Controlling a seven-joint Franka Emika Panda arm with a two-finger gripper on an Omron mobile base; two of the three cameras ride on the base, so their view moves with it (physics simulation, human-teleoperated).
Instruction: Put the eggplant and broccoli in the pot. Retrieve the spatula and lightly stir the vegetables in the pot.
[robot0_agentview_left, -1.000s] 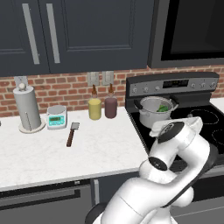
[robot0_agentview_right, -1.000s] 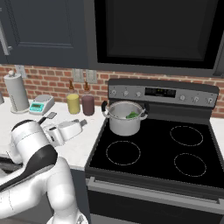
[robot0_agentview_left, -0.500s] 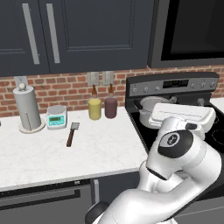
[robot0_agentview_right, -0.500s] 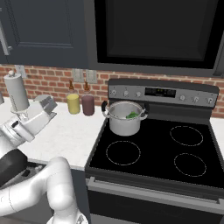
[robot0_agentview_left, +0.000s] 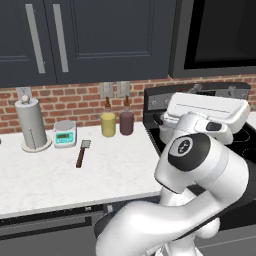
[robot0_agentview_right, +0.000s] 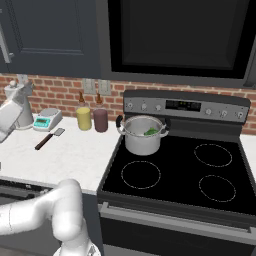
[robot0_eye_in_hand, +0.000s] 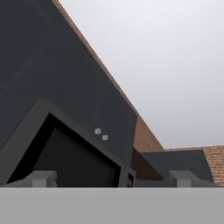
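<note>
One spatula – centre-left, bare counter all round. One pot – stove's back-left corner, broccoli inside. Gripper fingers spread, empty.

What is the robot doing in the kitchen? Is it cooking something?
It's partway through cooking. The shiny pot sits on the stove with something green inside, probably the broccoli. The eggplant can't be made out from here. The spatula lies untouched on the white counter, near the small scale. The robot's gripper is open and holding nothing. A likely next step is picking up the spatula to stir.
</note>
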